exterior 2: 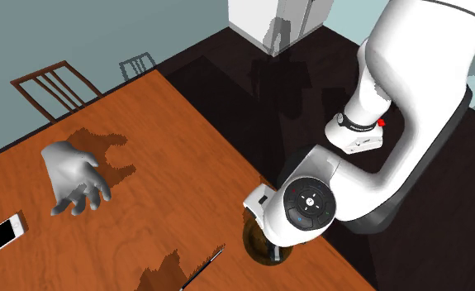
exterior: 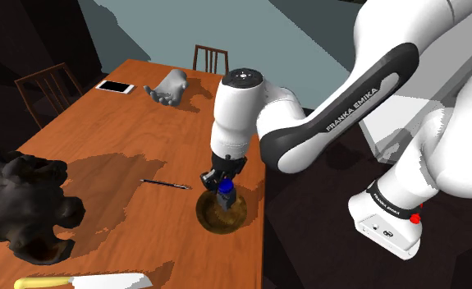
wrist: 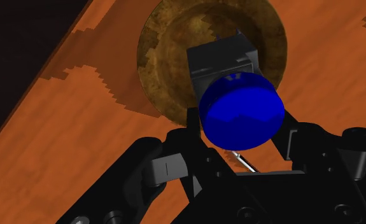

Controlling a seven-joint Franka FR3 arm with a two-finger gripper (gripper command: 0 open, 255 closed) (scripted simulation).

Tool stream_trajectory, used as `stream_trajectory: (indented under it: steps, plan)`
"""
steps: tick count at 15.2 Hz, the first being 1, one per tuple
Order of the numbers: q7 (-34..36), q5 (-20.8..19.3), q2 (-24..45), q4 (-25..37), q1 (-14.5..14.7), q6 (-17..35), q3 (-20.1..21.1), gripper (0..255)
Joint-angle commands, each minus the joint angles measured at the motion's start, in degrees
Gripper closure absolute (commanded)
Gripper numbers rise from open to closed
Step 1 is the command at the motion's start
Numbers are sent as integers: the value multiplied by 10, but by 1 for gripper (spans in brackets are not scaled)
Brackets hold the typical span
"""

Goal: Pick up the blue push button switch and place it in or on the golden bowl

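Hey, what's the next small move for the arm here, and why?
Probably lower the gripper slightly and open it: it clasps the blue push button switch directly over the golden bowl, so letting go there should drop the switch inside.

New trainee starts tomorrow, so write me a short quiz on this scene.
1. True or false: the gripper is shut on the blue switch.
2. Where is the switch? A) on the floor B) clasped over the brown-gold bowl C) on a chair.
3. Name the white thing lying near the phone.
Key: 1 true; 2 B; 3 a model hand.
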Motion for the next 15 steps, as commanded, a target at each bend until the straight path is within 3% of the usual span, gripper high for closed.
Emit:
stream_trajectory:
  steps: [1, 7, 15]
  plan:
    - [9, -13, 15, -1, 3, 15, -5, 255]
    - [35, -51, 57, -1, 16, 52, -23, 255]
    - [35, -50, 57, -1, 16, 52, -23, 255]
